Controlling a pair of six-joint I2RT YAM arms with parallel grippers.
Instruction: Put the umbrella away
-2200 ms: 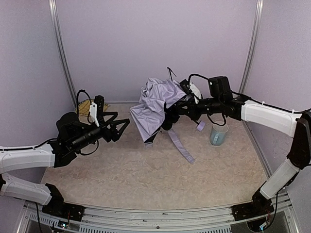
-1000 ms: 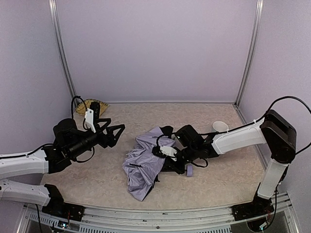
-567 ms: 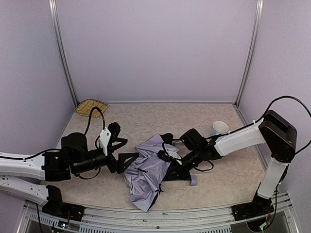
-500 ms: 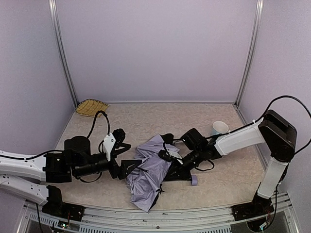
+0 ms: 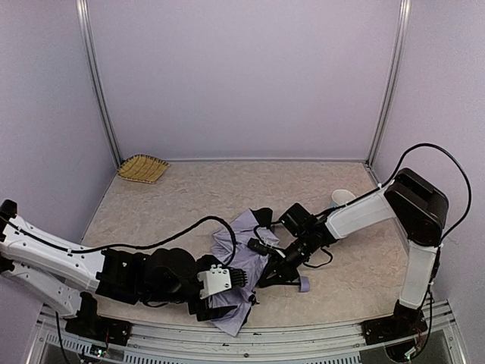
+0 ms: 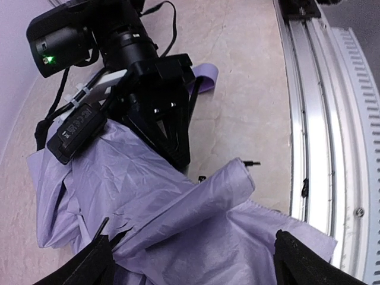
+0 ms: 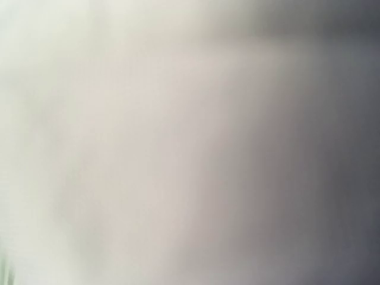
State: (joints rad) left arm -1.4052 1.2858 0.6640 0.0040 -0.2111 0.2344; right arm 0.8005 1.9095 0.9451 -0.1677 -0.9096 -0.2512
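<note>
Lavender fabric is lying crumpled on the table [image 5: 189, 197], close to its front edge and about midway across. The umbrella [image 5: 236, 262] is resting there collapsed but not bundled, with its canopy spilling in loose folds toward the metal rail [image 6: 306, 119].

The left gripper [image 6: 191, 243] is reaching in low with its claw spread wide. It is straddling a long rolled fold [image 6: 219, 190], and the cloth is lying between the fingers [image 6: 98, 258] without being pinched. The right gripper [image 6: 179, 157] is pointing down at the canopy's far edge, just beside the left one, with its claw pressed together. The right wrist camera is giving only a blur, so the claw is perhaps nipping the shaft or a rib under the cloth, but that cannot be confirmed. A light-blue cup [image 5: 343, 197] is standing well apart, behind the right arm.

As a judgement, the work looks to be at the gathering stage, with the wrapping and stowing not yet done.

Several things could go wrong from here:
- **Thin grip:** if the left claw closes on that single fold, it is likely to catch only one layer. The rest of the canopy would then slide out or balloon open as the arm pulls.
- **Snagging:** the fabric is lying very near the rail, so a sweep toward the robot could drag cloth over the edge or catch it there.
- **Collision:** the two grippers are working almost nose to nose, so a careless closing move could knock one against the other.
- **Bent frame:** a hard squeeze across hidden ribs could bend them.
</note>
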